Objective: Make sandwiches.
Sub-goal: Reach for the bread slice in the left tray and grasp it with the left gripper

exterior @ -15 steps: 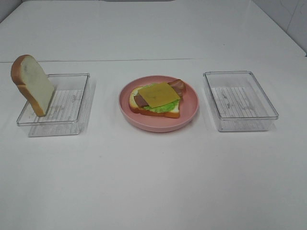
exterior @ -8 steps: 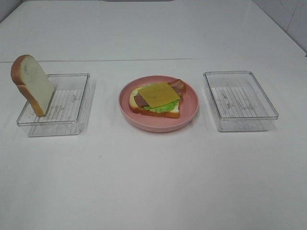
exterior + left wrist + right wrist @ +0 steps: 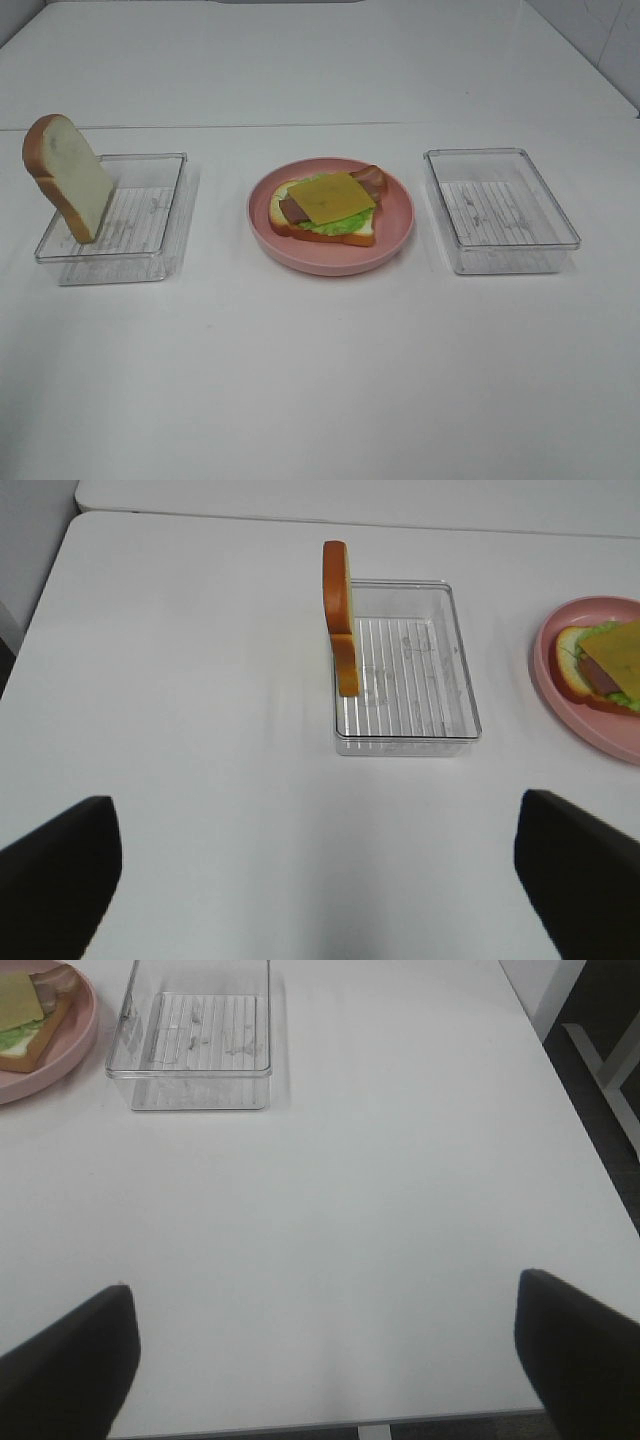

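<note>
An open-faced sandwich (image 3: pixel 325 208) lies on a pink plate (image 3: pixel 331 263) mid-table: a bread slice, green lettuce, bacon and a yellow cheese slice (image 3: pixel 330 197) on top. A second bread slice (image 3: pixel 69 177) stands upright against the left rim of a clear tray (image 3: pixel 140 230). In the left wrist view that slice (image 3: pixel 340 615) is seen edge-on, well ahead of my open left gripper (image 3: pixel 320 880). My right gripper (image 3: pixel 325 1360) is open over bare table, with the plate (image 3: pixel 60 1060) far off. Neither gripper holds anything, and neither shows in the high view.
A second clear tray (image 3: pixel 500 210), with nothing in it, stands right of the plate and also shows as the clear tray (image 3: pixel 195 1030) in the right wrist view. The table's right edge (image 3: pixel 590 1150) and a dark floor beyond it lie near my right gripper.
</note>
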`<control>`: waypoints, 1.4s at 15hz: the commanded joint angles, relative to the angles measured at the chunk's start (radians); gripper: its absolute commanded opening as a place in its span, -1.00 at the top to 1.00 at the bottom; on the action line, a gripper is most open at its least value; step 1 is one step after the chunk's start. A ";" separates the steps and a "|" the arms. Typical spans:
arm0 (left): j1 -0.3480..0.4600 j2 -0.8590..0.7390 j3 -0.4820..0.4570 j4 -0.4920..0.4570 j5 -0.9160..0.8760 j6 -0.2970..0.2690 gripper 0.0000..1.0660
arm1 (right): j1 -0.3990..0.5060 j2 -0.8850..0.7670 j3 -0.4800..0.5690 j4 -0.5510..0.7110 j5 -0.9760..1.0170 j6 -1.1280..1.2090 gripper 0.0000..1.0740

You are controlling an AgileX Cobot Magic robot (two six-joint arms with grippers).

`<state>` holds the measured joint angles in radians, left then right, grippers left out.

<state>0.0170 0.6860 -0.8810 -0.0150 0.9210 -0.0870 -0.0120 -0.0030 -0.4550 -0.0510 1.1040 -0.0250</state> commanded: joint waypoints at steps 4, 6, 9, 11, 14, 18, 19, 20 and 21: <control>0.003 0.390 -0.222 0.034 0.021 -0.002 -0.89 | -0.005 -0.032 0.004 -0.001 -0.006 -0.008 -0.84; 0.003 0.491 -0.278 0.044 0.021 -0.002 -0.89 | -0.005 -0.032 0.004 -0.001 -0.006 -0.008 -0.84; 0.003 0.680 -0.385 0.036 0.024 -0.002 -0.89 | -0.005 -0.032 0.004 -0.001 -0.006 -0.008 -0.84; 0.003 0.808 -0.456 0.032 0.013 -0.002 -0.89 | -0.005 -0.032 0.004 -0.001 -0.006 -0.008 -0.84; 0.003 0.933 -0.525 -0.006 0.001 0.016 -0.89 | -0.005 -0.032 0.004 -0.001 -0.006 -0.007 -0.84; 0.003 1.108 -0.613 -0.071 -0.035 0.062 -0.89 | -0.005 -0.032 0.004 -0.001 -0.006 -0.005 -0.84; 0.003 1.164 -0.646 -0.073 -0.042 0.062 -0.89 | -0.005 -0.032 0.004 -0.001 -0.006 -0.005 -0.84; 0.003 1.198 -0.670 -0.074 -0.047 0.067 -0.89 | -0.005 -0.032 0.004 -0.001 -0.006 -0.005 -0.84; 0.003 1.215 -0.682 -0.076 -0.049 0.075 -0.89 | -0.005 -0.032 0.004 -0.001 -0.006 -0.005 -0.84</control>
<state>0.0190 1.9080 -1.5650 -0.0880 0.8770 -0.0110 -0.0120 -0.0030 -0.4550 -0.0510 1.1040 -0.0250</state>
